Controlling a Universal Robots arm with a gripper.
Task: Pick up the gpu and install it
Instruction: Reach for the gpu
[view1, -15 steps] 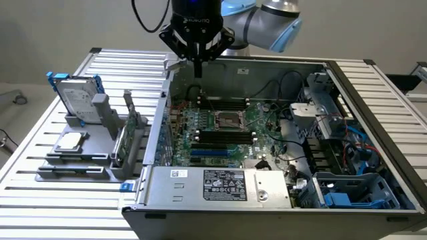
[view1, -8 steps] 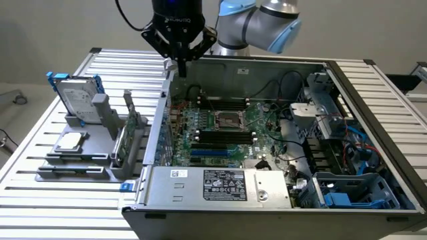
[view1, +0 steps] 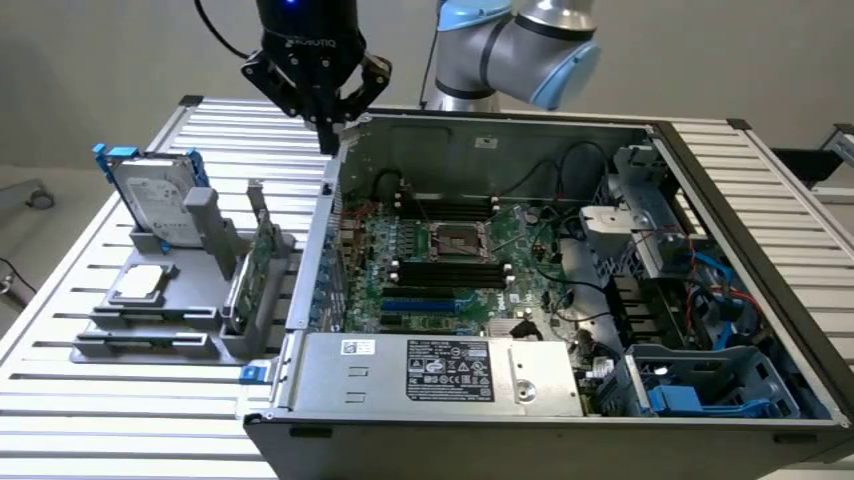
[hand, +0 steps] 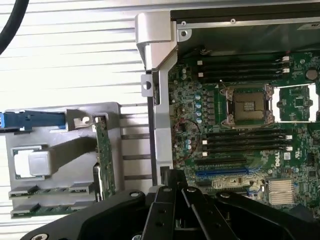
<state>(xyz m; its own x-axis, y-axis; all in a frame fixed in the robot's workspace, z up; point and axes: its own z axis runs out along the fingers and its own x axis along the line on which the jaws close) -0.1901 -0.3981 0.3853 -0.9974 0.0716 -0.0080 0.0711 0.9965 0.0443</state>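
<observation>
The gpu (view1: 259, 268) stands on edge in a slot of the grey holder (view1: 160, 325), on the table at the exterior view's left of the open computer case (view1: 400, 365). From the wrist camera the gpu (hand: 104, 156) shows edge-on as a thin green board. My gripper (view1: 327, 135) hangs shut and empty above the case's rear left corner, well above and behind the card. In the wrist view the gripper (hand: 176, 177) has its black fingers pressed together over the case wall (hand: 161, 125).
In the holder, a silver hard drive with blue rails (view1: 154, 195) stands upright and a small square silver chip (view1: 144, 283) lies flat. The motherboard (view1: 441, 255) shows a CPU socket (hand: 247, 106), memory slots and a blue expansion slot (hand: 220, 173). Cables and a power supply (view1: 447, 370) fill the case.
</observation>
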